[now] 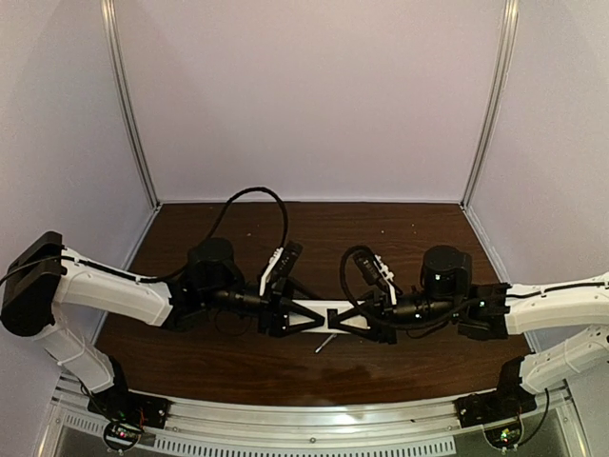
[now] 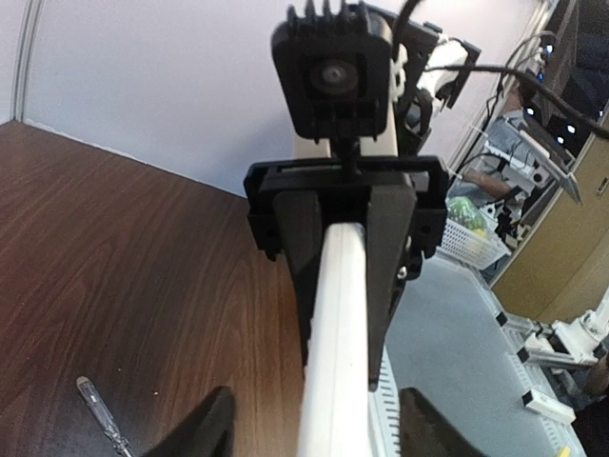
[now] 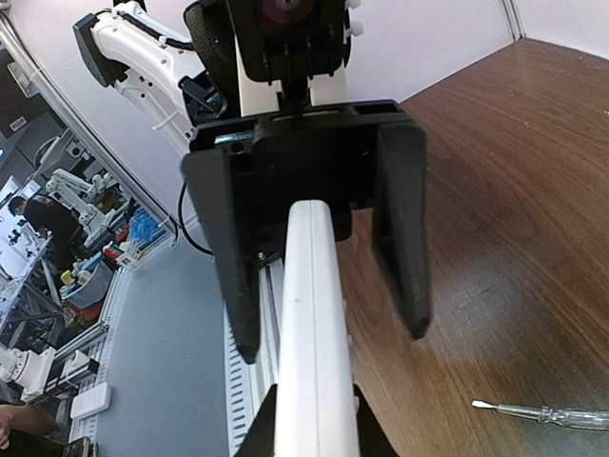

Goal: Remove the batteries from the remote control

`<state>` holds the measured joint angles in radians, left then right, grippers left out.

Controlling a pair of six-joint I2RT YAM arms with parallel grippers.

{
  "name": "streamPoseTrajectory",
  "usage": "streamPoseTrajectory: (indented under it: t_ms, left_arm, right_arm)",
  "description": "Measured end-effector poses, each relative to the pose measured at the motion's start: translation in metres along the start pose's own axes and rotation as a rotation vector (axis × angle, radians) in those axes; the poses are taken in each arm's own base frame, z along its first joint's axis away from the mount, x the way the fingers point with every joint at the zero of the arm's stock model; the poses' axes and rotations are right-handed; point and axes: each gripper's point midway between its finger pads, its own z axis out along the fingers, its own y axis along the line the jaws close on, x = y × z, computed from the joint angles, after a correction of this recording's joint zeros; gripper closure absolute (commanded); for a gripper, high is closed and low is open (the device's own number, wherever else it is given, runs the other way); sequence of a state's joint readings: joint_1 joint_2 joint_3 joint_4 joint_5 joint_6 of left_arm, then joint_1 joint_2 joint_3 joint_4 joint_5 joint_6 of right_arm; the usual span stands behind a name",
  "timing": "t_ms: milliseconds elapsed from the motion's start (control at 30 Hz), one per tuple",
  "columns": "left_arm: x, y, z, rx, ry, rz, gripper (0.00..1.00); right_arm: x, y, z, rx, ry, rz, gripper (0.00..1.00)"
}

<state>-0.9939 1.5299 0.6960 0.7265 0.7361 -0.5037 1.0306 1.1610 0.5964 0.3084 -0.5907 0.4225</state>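
remote control (image 1: pixel 326 313): held off the table (image 1: pixel 219 367), roughly level, lengthwise between the two grippers. it is placed above the strip toward the near edge, about midway between the left and right edges. only a narrow white edge is shown in both wrist views; button face and back cannot be made out.

batteries: none seen, neither on the table nor in the handset. whether the compartment has been opened cannot be told. progress is judged early: no cell is shown removed, so both are taken as left to extract. a slim screwdriver (image 1: pixel 325 343) is seen lying on the table just under the remote, touched by neither gripper.

right gripper (image 2: pixel 341 352): clenched on its end of the remote, fingers pressed against both sides.

left gripper (image 3: pixel 324 328): jaws spread, fingers (image 3: pixel 233 286) set well off either side of the other end, no contact seen. the handset appears to be carried by the right alone.

arm pose: both forearms are stretched inward low over the table, wrists aimed at each other, grippers nearly nose to nose.
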Motion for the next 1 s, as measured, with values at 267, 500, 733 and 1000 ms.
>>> streamPoseTrajectory:
  t_ms: [267,500,733,1000]
  left_arm:
    - [0.001,0.023,-0.011,-0.174,-0.017,0.003,0.03]
    - [-0.009,0.041,-0.052,-0.433,-0.102,0.052,0.03]
    - [0.002,0.056,-0.091,-0.606,-0.156,0.047,0.03]
    - [0.02,0.049,-0.099,-0.576,-0.143,0.035,0.03]
  right_arm:
    - [0.011,-0.006,0.003,-0.003,-0.004,0.026,1.0]
    - [0.012,-0.012,0.008,0.012,-0.018,0.031,1.0]
    - [0.007,-0.022,0.006,0.06,-0.061,0.036,1.0]
    - [0.0,-0.025,0.008,0.068,-0.112,0.025,1.0]
